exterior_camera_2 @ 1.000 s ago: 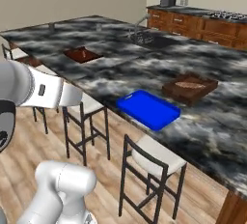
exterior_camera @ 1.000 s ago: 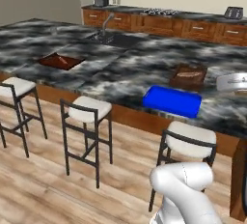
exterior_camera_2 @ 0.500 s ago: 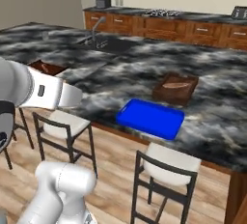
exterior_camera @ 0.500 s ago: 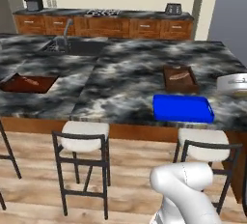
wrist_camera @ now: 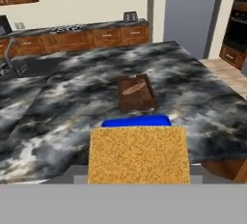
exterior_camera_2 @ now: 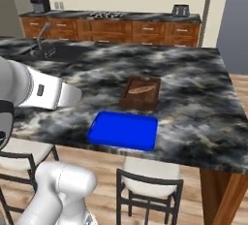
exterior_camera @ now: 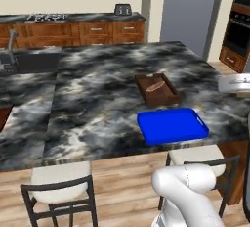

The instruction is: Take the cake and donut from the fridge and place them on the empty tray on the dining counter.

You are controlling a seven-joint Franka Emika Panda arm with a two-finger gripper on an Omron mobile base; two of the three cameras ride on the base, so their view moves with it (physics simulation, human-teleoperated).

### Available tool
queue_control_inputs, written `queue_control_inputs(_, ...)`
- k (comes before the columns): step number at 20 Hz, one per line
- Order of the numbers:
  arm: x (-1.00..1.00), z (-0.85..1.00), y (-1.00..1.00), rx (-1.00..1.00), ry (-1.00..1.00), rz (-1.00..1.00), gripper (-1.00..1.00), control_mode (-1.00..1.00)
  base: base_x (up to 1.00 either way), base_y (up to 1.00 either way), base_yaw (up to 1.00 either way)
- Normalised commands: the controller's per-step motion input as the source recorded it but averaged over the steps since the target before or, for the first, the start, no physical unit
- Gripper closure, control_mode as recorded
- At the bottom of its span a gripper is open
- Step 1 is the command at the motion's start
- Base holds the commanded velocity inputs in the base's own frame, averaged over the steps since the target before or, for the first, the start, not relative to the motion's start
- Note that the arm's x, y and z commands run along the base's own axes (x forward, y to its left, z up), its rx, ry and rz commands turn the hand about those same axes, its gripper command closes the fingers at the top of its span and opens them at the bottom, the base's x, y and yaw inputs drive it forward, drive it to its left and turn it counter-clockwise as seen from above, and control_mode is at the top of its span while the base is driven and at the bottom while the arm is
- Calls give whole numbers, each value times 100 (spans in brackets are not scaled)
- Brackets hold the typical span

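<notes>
I am holding the cake [wrist_camera: 137, 154]: in my hand view its speckled tan-brown square sits right at the bottom between my fingers, which are clamped on it, and it covers most of the blue tray [wrist_camera: 136, 120] behind it. The tray [exterior_camera: 173, 124] lies flat near the front edge of the dining counter [exterior_camera: 97, 94], just in front of the dark brown wooden tray [exterior_camera: 157, 89] with a bread loaf [exterior_camera_2: 139, 89] in it. Compared with half a second ago, the whole scene has swung sideways in both base views, so my base has turned: the blue tray [exterior_camera_2: 123, 130] now sits closer to centre, and the grey panel [exterior_camera: 189, 11] and black wall oven [exterior_camera: 238, 20] have come into sight at the right.
</notes>
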Motion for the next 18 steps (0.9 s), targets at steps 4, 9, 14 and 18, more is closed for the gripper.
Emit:
queue_control_inputs(4, 0, 0, 0, 0, 0, 0, 100, 100, 90, 37, -62)
queue_control_inputs(9, 60, -42, 0, 2, 18, -22, 100, -100, 39, 3, -22)
queue_control_inputs(14, 89, -82, 9, 13, 26, -11, 100, -100, 0, 0, 0)
queue_control_inputs(18, 97, -89, 2, 12, 15, 0, 100, -100, 0, 0, 0)
